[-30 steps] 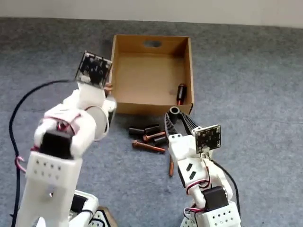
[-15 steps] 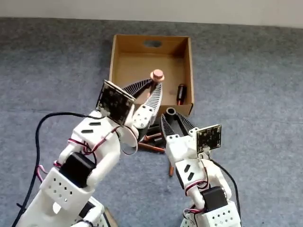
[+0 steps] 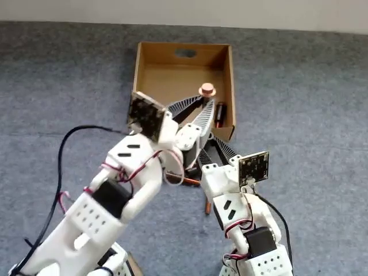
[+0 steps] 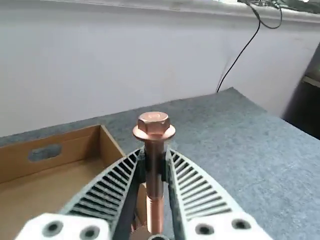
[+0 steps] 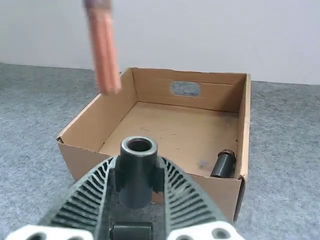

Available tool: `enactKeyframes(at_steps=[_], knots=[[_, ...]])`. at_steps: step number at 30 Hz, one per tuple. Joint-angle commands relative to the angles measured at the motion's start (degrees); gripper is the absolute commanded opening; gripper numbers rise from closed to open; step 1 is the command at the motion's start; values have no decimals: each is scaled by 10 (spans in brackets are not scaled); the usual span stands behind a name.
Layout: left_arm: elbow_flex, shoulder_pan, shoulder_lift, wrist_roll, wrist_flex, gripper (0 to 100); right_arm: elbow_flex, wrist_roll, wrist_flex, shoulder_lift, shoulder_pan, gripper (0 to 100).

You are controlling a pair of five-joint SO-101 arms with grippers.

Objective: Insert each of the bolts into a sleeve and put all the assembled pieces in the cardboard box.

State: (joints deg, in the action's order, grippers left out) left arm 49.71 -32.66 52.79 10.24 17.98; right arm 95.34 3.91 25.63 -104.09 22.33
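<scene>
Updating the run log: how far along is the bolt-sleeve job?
Done: one assembled piece lies in the cardboard box. In hand: left gripper holds a bolt upright, right gripper holds a sleeve, not yet joined. Left: at least one loose bolt on the carpet.

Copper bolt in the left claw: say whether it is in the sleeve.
Out. The bolt, in the left claw, hangs apart from the sleeve in the right claw; its bore shows empty.

The bolt (image 4: 154,167) is copper, the sleeve (image 5: 136,174) black — the cardboard box (image 5: 220,92) brown.
</scene>
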Motion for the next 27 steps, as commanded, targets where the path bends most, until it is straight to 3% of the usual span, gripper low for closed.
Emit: enactKeyframes(at_steps=[1,27], knots=[[-6,-10,-24,-5,-26,9,4,-3,-16,-8,0,6],[25,-15,-29,-7,-29,9,5,-3,-16,-8,0,6]])
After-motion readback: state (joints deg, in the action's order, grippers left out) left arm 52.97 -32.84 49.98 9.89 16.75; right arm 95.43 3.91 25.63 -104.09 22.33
